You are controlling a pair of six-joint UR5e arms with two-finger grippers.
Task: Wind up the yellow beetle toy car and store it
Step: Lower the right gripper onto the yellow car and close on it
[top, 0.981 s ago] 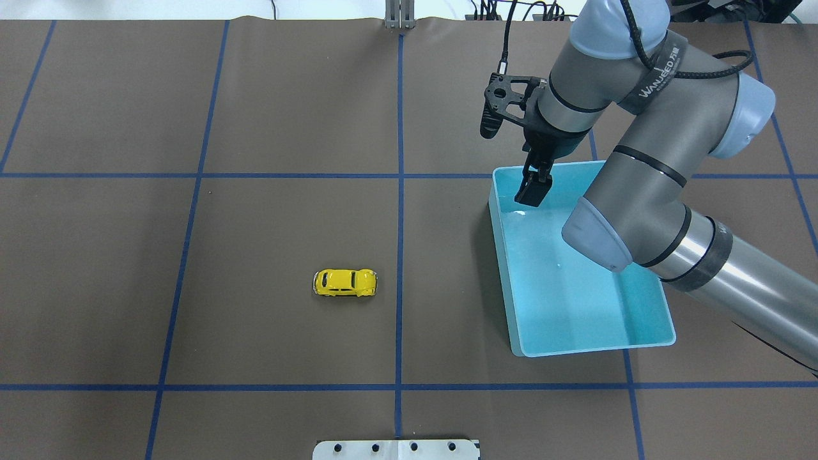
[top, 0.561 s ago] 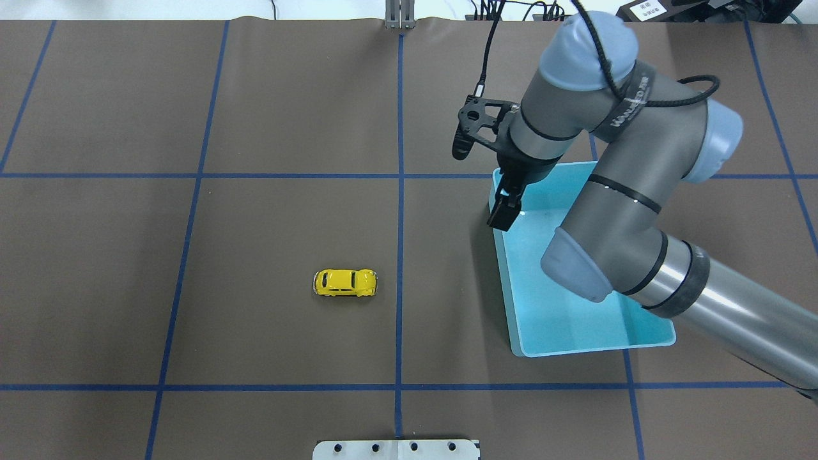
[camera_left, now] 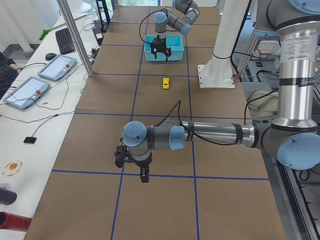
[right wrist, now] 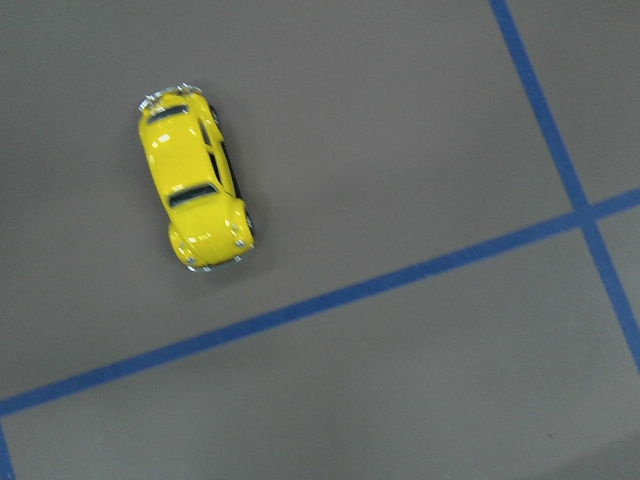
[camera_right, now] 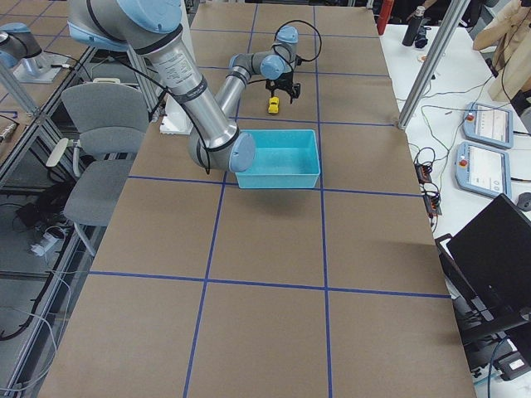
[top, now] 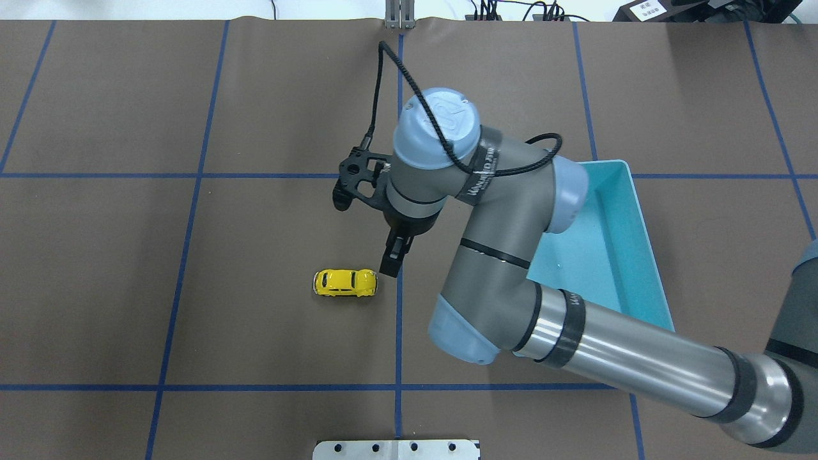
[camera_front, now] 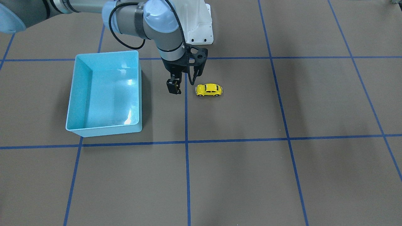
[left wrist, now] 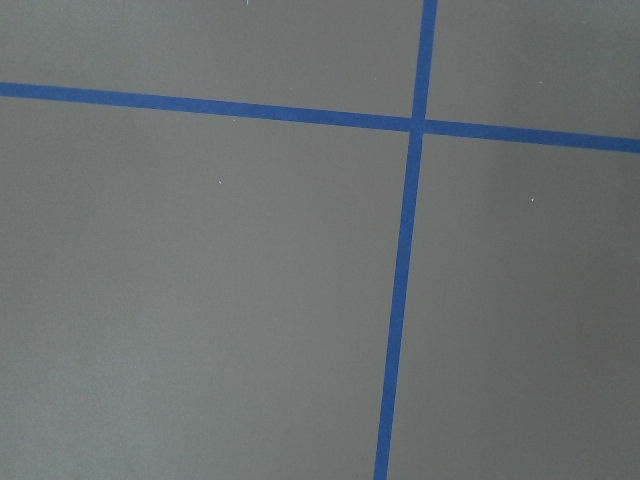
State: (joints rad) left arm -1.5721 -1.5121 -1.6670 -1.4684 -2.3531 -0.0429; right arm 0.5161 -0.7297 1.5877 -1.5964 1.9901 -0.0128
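Observation:
The yellow beetle toy car (top: pixel 345 282) stands on its wheels on the brown mat, left of the centre blue line. It also shows in the front view (camera_front: pixel 209 89) and in the right wrist view (right wrist: pixel 194 180). My right gripper (top: pixel 391 259) hangs just right of and behind the car, apart from it, and its fingers are open and empty; it also shows in the front view (camera_front: pixel 173 88). The light blue bin (top: pixel 639 255) is empty, partly hidden by my right arm. My left gripper (camera_left: pixel 143 175) shows only in the exterior left view, so I cannot tell whether it is open or closed, but it is empty.
Blue tape lines (top: pixel 399 191) divide the mat into squares. A white mounting plate (top: pixel 396 450) lies at the near table edge. The bin (camera_front: pixel 103 129) stands a short way from the car. The left wrist view shows only bare mat and a tape crossing (left wrist: pixel 413 124).
My right arm has swung left from above the bin to beside the car. The car and the bin have not moved.

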